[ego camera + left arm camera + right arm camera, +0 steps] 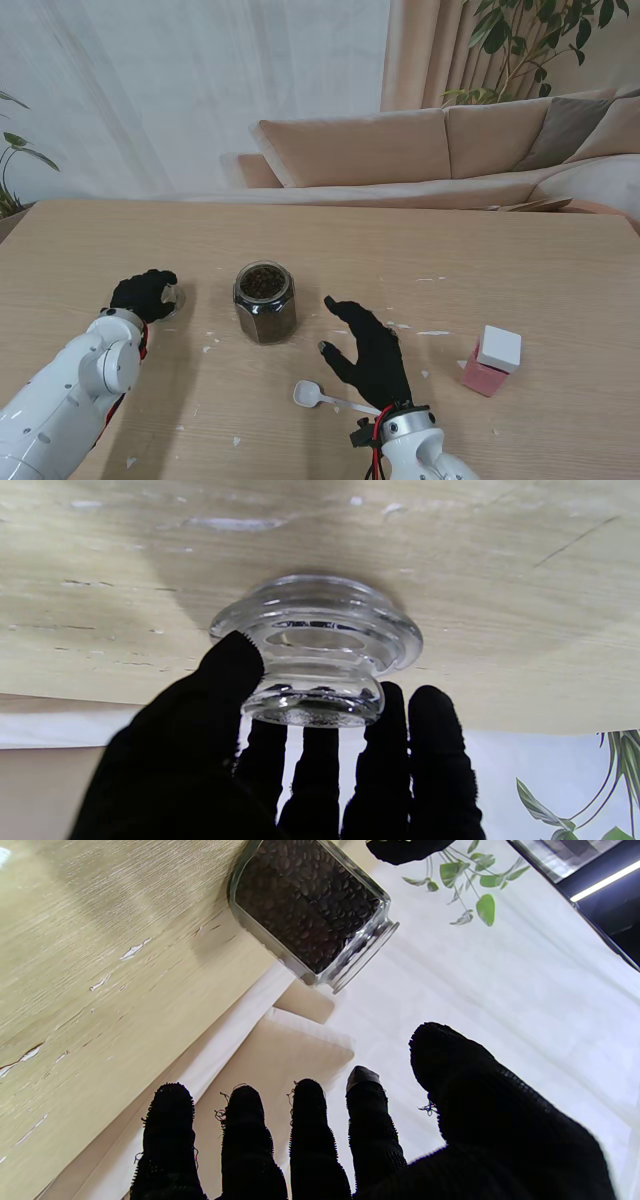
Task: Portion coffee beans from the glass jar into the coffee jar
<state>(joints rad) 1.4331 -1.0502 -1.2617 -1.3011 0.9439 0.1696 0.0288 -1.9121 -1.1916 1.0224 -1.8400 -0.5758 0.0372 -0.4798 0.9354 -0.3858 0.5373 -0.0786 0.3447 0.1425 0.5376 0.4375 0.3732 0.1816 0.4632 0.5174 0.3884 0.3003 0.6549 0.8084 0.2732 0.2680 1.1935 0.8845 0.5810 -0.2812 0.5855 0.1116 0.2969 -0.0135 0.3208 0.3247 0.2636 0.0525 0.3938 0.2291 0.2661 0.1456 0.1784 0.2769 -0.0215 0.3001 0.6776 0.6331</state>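
Scuffed wooden table, beige sofa behind

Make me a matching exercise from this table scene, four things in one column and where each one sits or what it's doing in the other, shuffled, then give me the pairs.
Things:
1. glass jar of coffee beans
2. white spoon
3. pink box with white lid
4. glass lid

States:
A. at the left hand fingertips
B. far right on the table
C. open, centre of the table
D. lying beside the right hand, nearer to me

Pairs: 1-C, 2-D, 3-B, 4-A
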